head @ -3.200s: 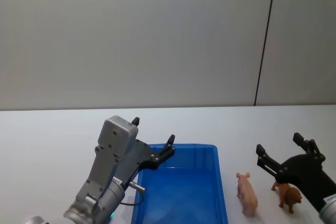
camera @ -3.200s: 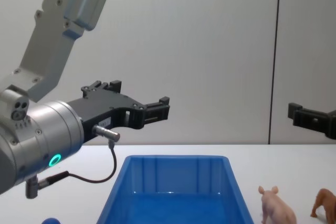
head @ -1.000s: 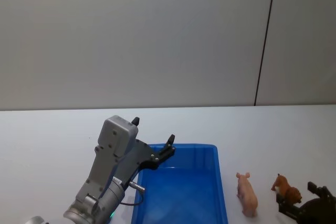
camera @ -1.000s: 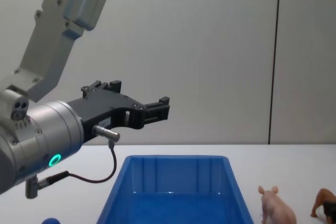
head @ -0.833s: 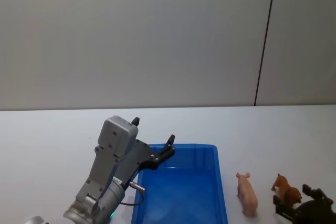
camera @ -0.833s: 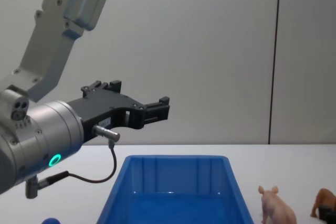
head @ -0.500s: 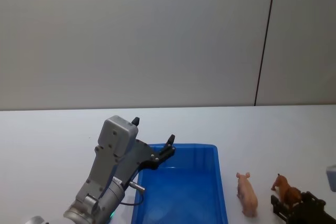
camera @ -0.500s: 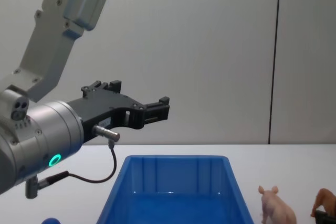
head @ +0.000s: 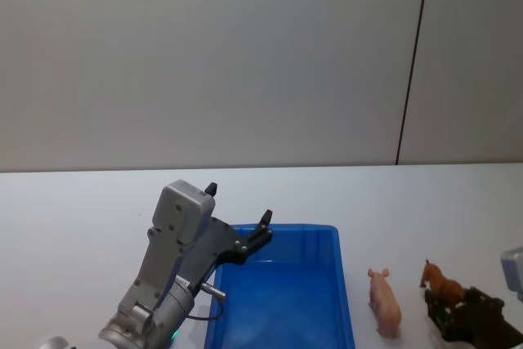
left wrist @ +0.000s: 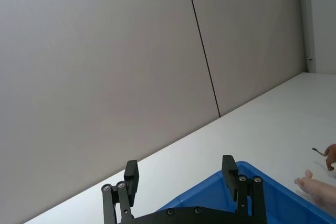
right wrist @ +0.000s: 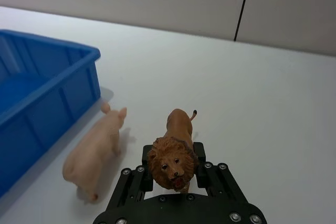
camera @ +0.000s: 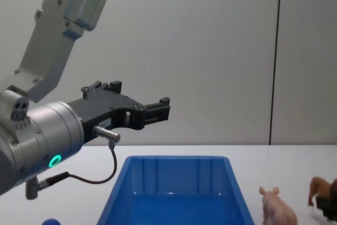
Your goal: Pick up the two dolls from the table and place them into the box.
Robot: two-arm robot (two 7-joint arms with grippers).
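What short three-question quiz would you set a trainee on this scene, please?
1. True or false: the pink pig lies inside the blue box.
2. What does the right pincer hold? A) the lion B) the pig C) nothing
3. Complete the sentence: the left pincer, above the box, has its fingers ____.
Key: 1 false, the pig stands on the table beside the box; 2 A; 3 open.

No readable text or labels anywhere.
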